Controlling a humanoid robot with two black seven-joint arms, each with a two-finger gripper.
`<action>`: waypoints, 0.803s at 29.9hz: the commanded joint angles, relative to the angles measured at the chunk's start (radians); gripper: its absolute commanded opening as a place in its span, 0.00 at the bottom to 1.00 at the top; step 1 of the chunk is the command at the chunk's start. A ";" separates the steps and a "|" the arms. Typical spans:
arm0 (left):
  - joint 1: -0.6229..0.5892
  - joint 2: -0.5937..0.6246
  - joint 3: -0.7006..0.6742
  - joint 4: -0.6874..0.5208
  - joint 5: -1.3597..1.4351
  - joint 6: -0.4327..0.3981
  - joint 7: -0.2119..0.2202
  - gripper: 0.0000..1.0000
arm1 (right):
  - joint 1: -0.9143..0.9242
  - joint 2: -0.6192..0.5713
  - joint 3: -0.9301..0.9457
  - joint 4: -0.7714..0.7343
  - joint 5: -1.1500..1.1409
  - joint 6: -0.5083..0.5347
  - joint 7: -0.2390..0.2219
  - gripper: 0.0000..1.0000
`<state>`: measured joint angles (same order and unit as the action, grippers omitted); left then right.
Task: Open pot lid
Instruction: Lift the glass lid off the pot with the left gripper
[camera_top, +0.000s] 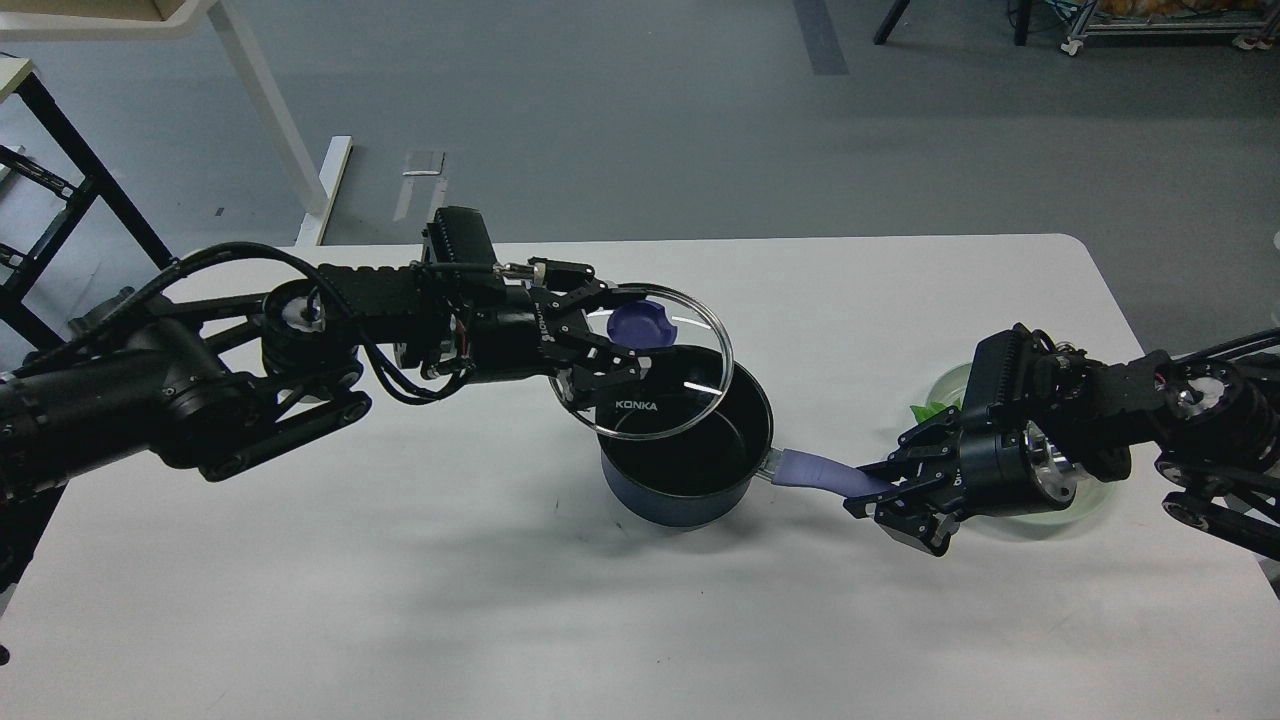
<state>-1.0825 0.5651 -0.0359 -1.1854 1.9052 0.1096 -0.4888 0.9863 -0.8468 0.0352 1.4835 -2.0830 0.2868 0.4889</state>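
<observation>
The pot (690, 470), a small dark blue saucepan with a black inside, stands on the white table (400, 600) at the middle. Its lavender-blue handle (815, 470) points right. My right gripper (880, 490) is shut on the handle's end. The pot lid (660, 375), clear glass with a steel rim and white "KONKA" lettering, hangs tilted above the pot's back left edge. My left gripper (630, 335) is shut on the lid's blue-purple knob (640, 323). The pot's inside shows open below.
A glass plate (1085, 500) with something green on it lies at the right, mostly hidden behind my right arm. The table's far edge runs behind the arms. A white table leg (290, 150) and a black frame (80, 190) stand on the floor at the back left.
</observation>
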 joint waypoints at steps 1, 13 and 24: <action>0.003 0.128 0.001 -0.078 -0.002 0.001 0.000 0.30 | 0.002 0.003 0.000 0.000 0.000 0.000 0.000 0.27; 0.231 0.437 0.021 -0.123 -0.095 0.117 0.000 0.30 | 0.002 0.000 0.000 0.000 0.001 0.000 0.000 0.27; 0.437 0.434 0.033 0.024 -0.121 0.379 0.000 0.30 | 0.002 0.000 0.000 0.000 0.000 0.000 0.000 0.27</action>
<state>-0.6774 1.0039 -0.0129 -1.2106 1.7832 0.4393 -0.4888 0.9879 -0.8470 0.0352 1.4833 -2.0823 0.2868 0.4885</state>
